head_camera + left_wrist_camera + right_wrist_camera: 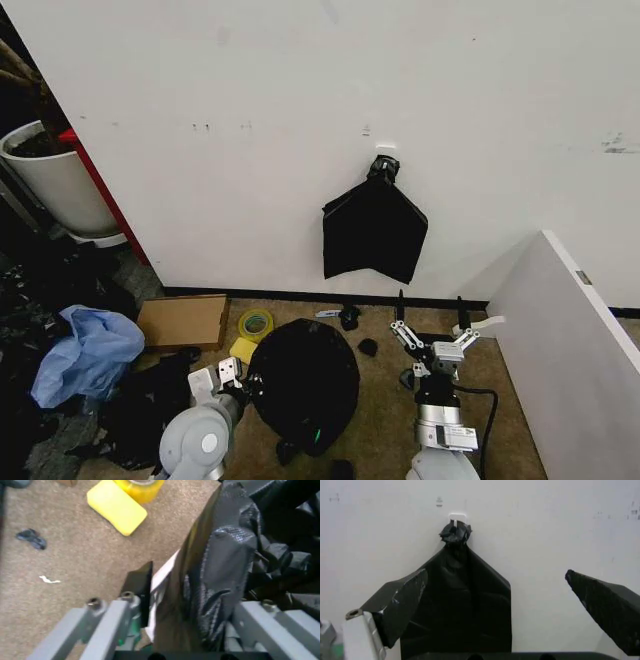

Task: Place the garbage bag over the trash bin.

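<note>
The garbage bag [305, 385] is a glossy black mound on the carpet, draped over the trash bin. In the left wrist view a strip of the bin's white rim [162, 575] shows beside the crinkled bag [225, 555]. My left gripper [240, 378] is at the bag's left edge. Its jaws straddle the rim, and the bunched bag fills the gap between them [195, 592]. My right gripper [432, 335] stands open to the right of the bag, apart from it and facing the wall, with nothing between its fingers [395, 603].
A flat black bag hangs from a white clip on the wall. A yellow tape roll [255, 323], a yellow pad [243, 349] and cardboard [182, 320] lie to the left. Blue plastic [88, 350], a black heap [140, 410] and a planter [55, 180] are farther left. A white panel [570, 340] closes the right side.
</note>
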Controlling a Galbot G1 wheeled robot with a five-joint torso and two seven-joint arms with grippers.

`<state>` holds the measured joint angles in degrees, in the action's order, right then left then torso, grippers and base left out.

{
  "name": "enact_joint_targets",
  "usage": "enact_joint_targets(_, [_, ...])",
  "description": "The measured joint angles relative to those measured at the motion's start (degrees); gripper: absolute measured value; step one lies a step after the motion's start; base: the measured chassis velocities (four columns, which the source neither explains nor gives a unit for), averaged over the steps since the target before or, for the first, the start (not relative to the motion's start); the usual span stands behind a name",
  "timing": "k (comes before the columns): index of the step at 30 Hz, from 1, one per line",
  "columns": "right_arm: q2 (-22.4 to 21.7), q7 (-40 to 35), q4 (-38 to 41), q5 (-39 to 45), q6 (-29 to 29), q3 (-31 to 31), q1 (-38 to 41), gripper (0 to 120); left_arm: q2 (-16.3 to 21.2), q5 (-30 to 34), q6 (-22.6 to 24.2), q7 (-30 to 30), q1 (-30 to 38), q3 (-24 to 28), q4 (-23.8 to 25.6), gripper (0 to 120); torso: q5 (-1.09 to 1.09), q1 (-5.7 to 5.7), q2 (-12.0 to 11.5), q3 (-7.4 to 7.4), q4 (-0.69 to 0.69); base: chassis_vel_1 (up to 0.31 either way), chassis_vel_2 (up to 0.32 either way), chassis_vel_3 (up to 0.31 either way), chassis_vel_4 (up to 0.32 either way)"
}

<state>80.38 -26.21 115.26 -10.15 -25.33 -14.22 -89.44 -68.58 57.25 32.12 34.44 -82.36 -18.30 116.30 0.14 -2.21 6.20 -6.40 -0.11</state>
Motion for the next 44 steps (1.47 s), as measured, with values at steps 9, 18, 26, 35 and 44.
enact_joint_targets(9, [0.91,-0.14,-0.93,-0.15,0.66,-0.07,0.77,100,1.84,-6.40,-2.08,1.66,-5.30,-0.37,11.01,70,0.01,0.00,0.00,0.00,0.01,0.000,0.000,0.000,0.000])
enact_joint_targets(18, [0.37,-0.47,-0.59,0.98,1.21,-1.22,1.03,100,3.11,-21.02,-16.61,-1.25,-10.18,-1.13,17.73,99,0.02,0.00,0.00,0.00,0.01,0.000,0.000,0.000,0.000])
enact_joint_targets(26, [-0.72,4.52,1.30,4.59,3.24,-2.13,-0.16,100,-0.36,-45.84,-54.25,-20.41,-8.80,-3.29,3.25,100,0.00,0.00,0.00,0.00,0.00,0.000,0.000,0.000,0.000])
enact_joint_targets(35, [-1.09,5.26,1.36,2.51,7.80,-4.13,-1.58,100,-1.78,-39.37,-51.63,-23.98,-8.49,-2.10,4.17,100,0.01,0.00,0.00,0.00,0.00,0.000,0.000,0.000,0.000])
enact_joint_targets(44, [-0.98,5.65,3.69,2.36,8.87,-5.08,-3.09,100,-1.03,-35.85,-46.49,-23.93,-7.67,-1.99,4.86,100,0.00,0.00,0.00,0.00,0.00,0.000,0.000,0.000,0.000])
